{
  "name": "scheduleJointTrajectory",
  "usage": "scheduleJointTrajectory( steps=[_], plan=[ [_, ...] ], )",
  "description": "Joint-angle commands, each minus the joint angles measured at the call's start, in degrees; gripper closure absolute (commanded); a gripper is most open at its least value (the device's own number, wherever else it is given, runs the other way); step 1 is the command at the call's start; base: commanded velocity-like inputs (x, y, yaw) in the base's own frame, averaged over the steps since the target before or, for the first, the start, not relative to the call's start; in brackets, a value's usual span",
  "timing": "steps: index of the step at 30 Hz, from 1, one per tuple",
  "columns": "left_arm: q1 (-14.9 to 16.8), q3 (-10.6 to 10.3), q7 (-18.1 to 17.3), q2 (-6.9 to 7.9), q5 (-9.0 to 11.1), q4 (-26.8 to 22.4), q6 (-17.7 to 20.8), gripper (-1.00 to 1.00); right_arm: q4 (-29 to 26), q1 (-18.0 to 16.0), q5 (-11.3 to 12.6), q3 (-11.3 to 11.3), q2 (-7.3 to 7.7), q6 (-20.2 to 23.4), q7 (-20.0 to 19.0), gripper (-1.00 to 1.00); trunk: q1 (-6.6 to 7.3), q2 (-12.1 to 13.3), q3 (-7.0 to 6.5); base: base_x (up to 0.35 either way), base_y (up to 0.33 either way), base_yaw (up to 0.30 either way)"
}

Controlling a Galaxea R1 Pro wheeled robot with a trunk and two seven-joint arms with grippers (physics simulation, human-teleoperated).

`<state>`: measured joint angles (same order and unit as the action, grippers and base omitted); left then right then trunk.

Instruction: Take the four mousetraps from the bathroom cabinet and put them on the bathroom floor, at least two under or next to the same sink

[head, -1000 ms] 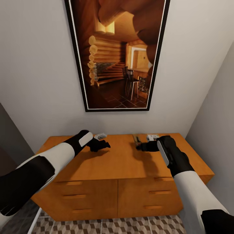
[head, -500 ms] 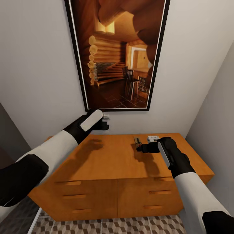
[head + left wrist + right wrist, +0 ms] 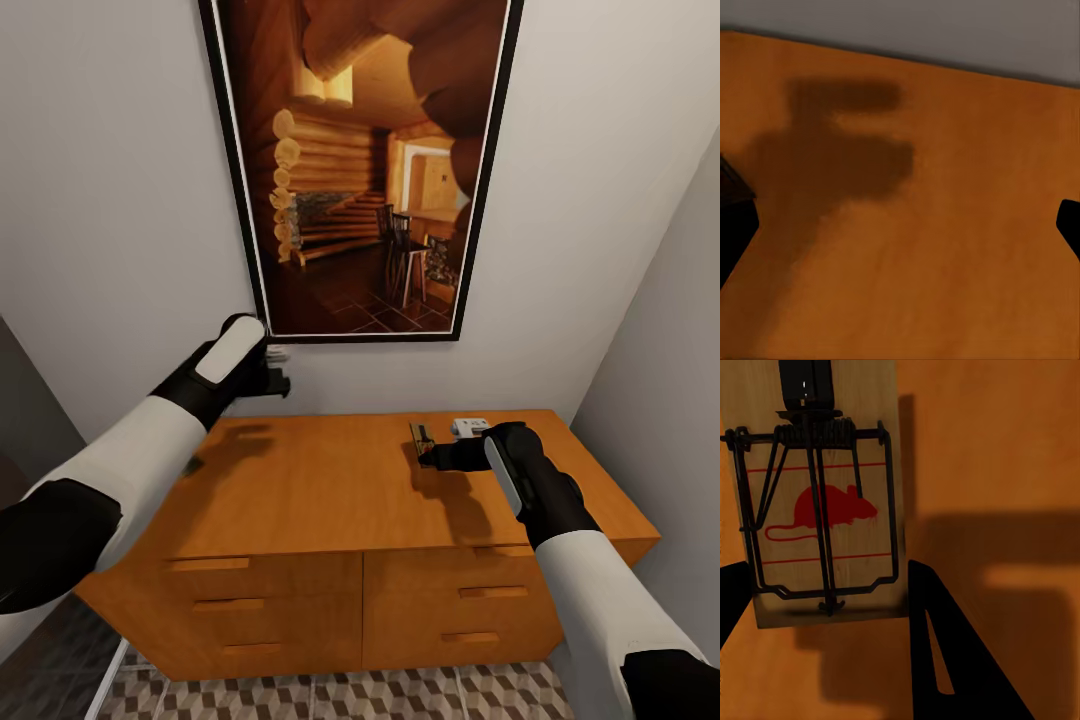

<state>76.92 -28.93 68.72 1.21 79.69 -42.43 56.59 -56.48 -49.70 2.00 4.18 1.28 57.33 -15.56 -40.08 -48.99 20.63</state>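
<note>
Right fingers point(image 3: 817, 607) are spread around a mousetrap point(image 3: 821, 502) lying on the cabinet point(image 3: 330, 500) top near the back wall. Left fingers point(image 3: 735, 225) hang spread wide above the bare wood, holding nothing.

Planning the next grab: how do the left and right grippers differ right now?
The left gripper hangs high above the cabinet, near the wall; the right gripper sits low at its top. The left gripper's fingers are spread with nothing between; the right gripper's fingers flank a mousetrap, grip unclear. Both are over the cabinet.
</note>
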Motion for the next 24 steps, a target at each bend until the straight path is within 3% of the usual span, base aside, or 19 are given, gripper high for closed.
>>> scheduleJointTrajectory(
  steps=[1, 6, 11, 24],
  plan=[
    [0.0, 0.6, 0.6, 0.33, 0.6, 0.0, 0.1, -1.00, -0.1, 0.0, 0.3, 0.1, 0.05, 0.3, 0.1, 1.00, -0.01, -0.1, 0.08, 0.000, 0.000, 0.000],
    [-0.7, 4.0, 0.6, 1.27, 0.6, 0.5, 0.2, -1.00, -0.2, 0.0, 0.3, 0.0, 0.07, 0.3, 0.1, 1.00, -0.01, -0.1, 0.07, 0.000, 0.000, 0.009],
    [-1.0, 6.3, 0.6, 1.68, 0.6, 4.7, 0.1, -1.00, -0.2, 0.0, 0.4, 0.0, -0.03, 0.3, 0.2, 1.00, -0.01, -0.1, -0.06, 0.000, 0.000, 0.187],
    [-1.1, 7.2, 0.6, 1.95, 0.6, 6.6, -0.2, -1.00, -0.3, 0.0, 0.2, 0.0, -0.14, 0.4, 0.2, 1.00, -0.01, -0.1, -0.50, 0.000, 0.000, 0.263]
  ],
)
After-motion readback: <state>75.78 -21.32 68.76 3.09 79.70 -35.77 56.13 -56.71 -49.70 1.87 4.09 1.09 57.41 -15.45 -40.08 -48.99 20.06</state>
